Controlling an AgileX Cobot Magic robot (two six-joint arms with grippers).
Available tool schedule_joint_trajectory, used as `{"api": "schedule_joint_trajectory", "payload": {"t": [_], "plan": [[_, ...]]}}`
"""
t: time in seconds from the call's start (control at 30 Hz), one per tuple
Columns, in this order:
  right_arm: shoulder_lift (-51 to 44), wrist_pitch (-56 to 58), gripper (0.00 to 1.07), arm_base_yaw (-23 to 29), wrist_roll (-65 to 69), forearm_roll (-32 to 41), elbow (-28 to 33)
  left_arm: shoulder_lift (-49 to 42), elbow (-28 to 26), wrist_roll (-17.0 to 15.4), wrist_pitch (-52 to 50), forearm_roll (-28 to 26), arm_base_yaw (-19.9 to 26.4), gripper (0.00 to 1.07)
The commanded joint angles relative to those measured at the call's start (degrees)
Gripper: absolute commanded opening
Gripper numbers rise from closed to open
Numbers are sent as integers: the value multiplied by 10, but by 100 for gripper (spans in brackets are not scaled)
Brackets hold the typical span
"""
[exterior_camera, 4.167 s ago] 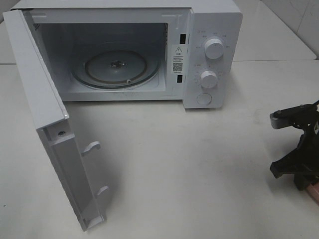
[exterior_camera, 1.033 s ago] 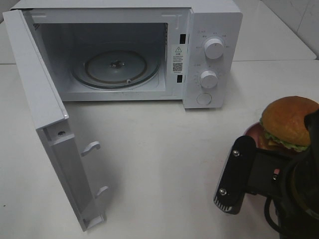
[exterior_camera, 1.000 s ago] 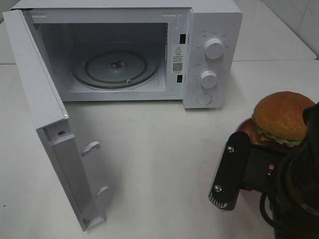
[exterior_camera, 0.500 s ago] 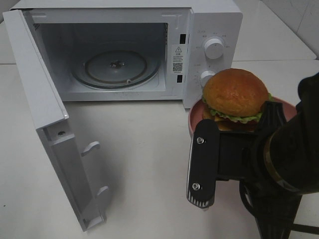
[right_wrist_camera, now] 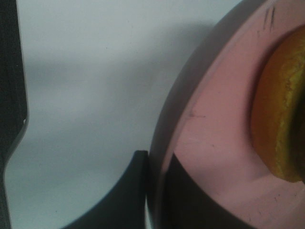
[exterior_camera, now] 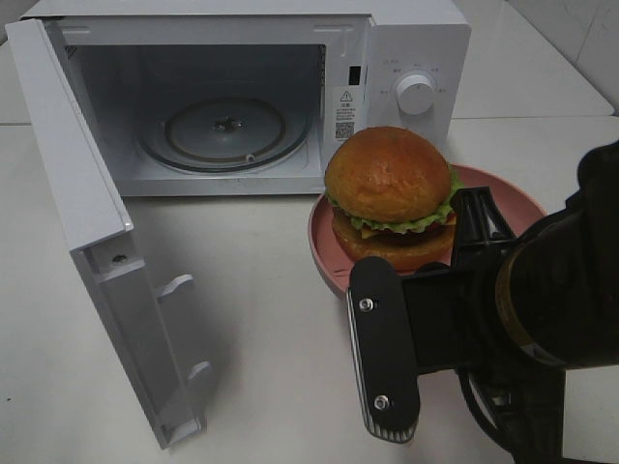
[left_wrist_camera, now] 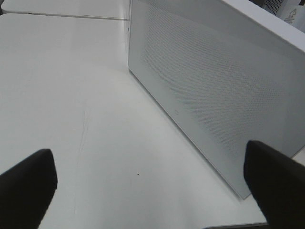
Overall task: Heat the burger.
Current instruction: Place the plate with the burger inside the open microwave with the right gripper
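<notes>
**Burger on its plate, held before the open microwave**

In the high view the burger sits toward the left side of a pink plate. It is at about 4 o'clock from the glass turntable and outside the cavity. It stands in front of the control panel, at about 7 o'clock from the white knob.

The right gripper is pressed together on the rim of the plate, with one dark finger on each side of the rim, as the right wrist view shows. The orange bun is near these fingers but does not touch them. The black right arm fills the view at about 5 o'clock.

The microwave is open. Its door hangs at 9 o'clock of the cavity and reaches toward 7 o'clock over the white surface.

The left gripper is spread wide with nothing between its fingers. It is above the surface, near the dotted outer face of the door.
</notes>
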Motion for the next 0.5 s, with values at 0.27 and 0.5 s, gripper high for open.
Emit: {"api": "schedule_joint_trajectory", "payload": {"t": [0.27,0.5], "plan": [[1,-85,0,-40,-97,-15,-7,-14,1,2,-5,-2,-3,100],[1,-145,0,-83,-238,5,-7,-14,1,2,-5,-2,-3,100]]}}
